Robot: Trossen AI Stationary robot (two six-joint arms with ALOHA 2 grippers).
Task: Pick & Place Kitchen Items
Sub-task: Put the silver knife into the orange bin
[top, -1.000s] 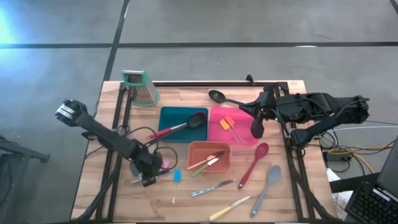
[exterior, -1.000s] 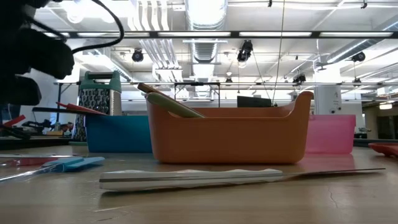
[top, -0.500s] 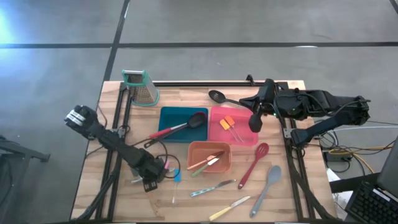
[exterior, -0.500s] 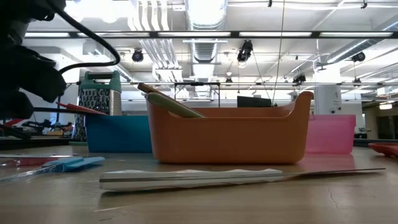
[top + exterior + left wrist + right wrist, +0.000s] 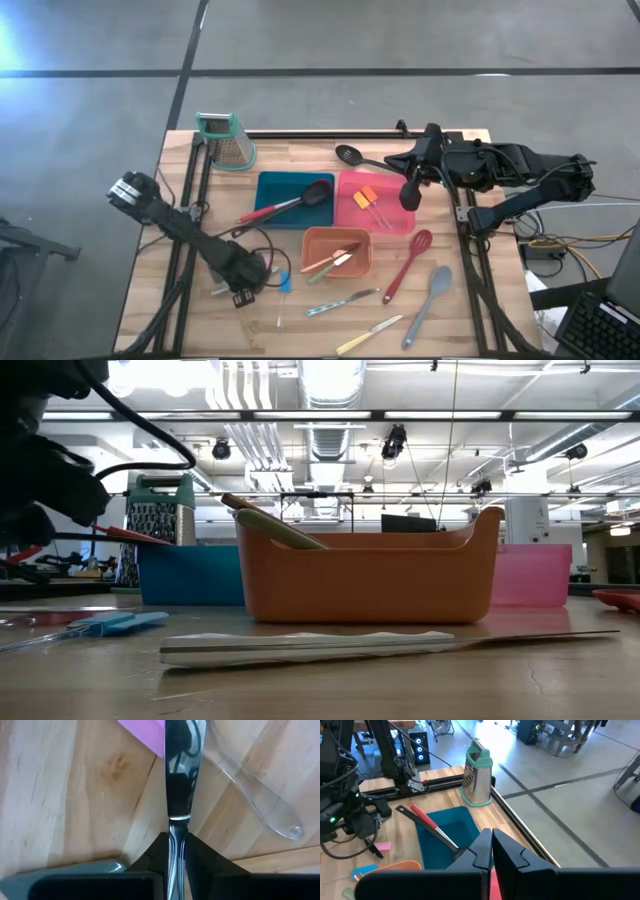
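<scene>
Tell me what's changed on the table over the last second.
The left gripper slid toward the table's middle, near the all-metal knife, and closed its dark fingers on the knife's neck. The right gripper, shut and empty, drifted slightly toward the table's back above the pink rectangular tray. The orange rectangular tray, blue rectangular tray, metal box grater and loose utensils stayed put.

Our left end effector (image 5: 246, 284) is down low near the worktop's front-left area, fingers pinched in tight. Our right end effector (image 5: 409, 196) hovers toward the back-right, fingers closed.
</scene>
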